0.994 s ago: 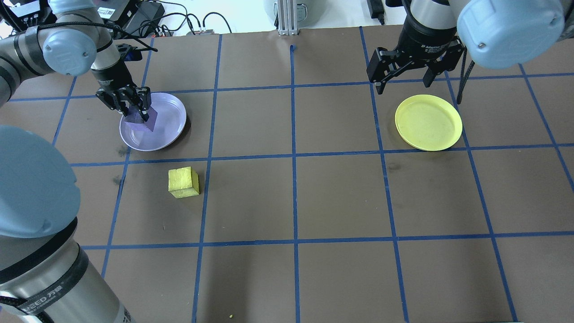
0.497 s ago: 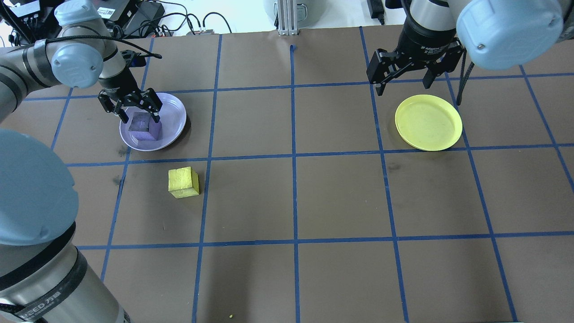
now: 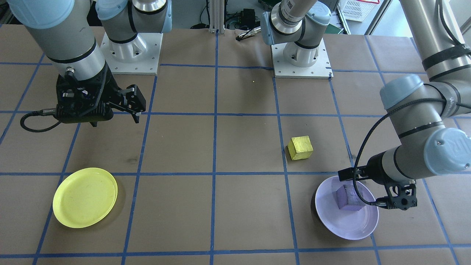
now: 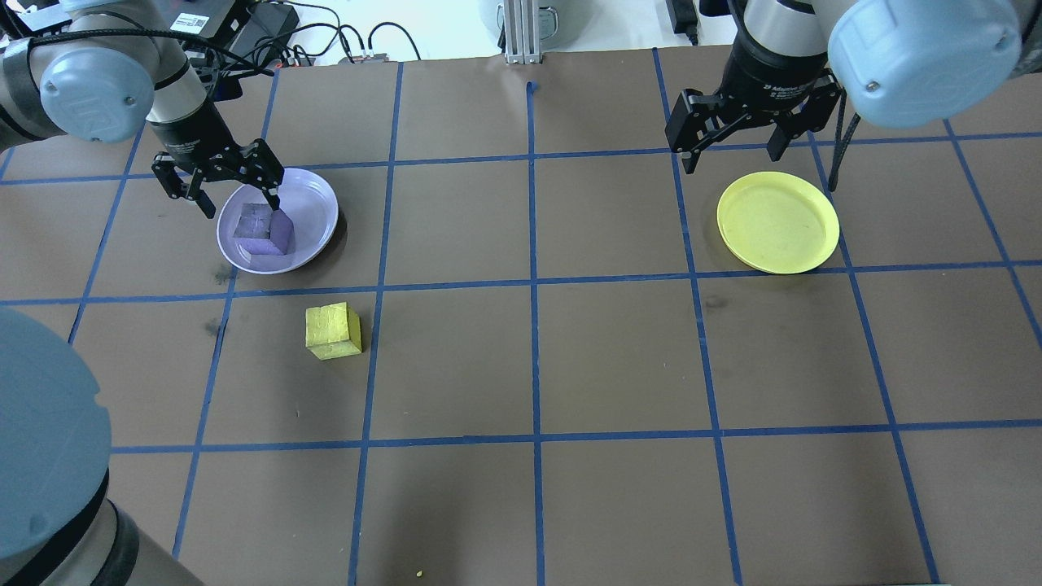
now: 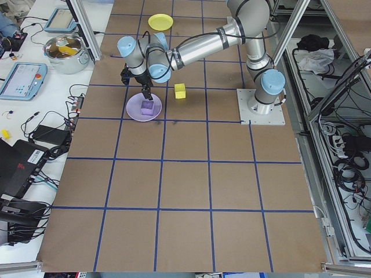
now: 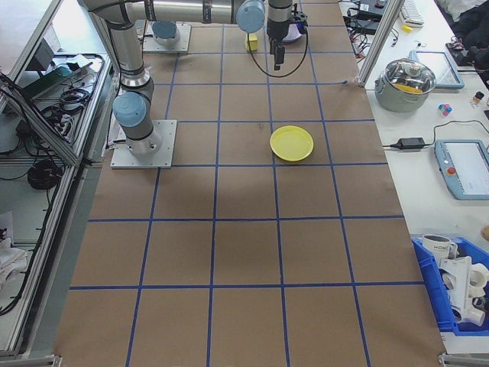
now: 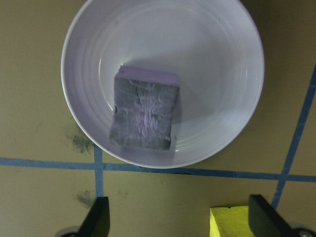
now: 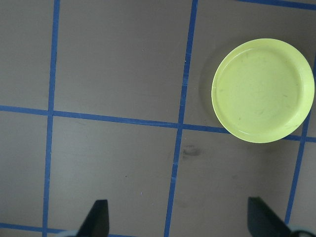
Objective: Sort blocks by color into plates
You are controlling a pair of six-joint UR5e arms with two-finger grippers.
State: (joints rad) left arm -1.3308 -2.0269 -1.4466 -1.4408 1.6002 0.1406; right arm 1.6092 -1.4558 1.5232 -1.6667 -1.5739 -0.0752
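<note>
Left claw point(image 4: 218, 181) gapes empty over our purple block point(image 4: 262, 229), plated; yellow block point(image 4: 332, 330) lies far from our open right claw point(image 4: 734, 142).

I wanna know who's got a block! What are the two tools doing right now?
Left tool: open, holding nothing.
Right tool: open, holding nothing.

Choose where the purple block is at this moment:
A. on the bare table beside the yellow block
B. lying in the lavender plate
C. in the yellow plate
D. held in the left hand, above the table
B: the purple block lies inside the lavender plate, and the open left hand above does not hold it.
</note>
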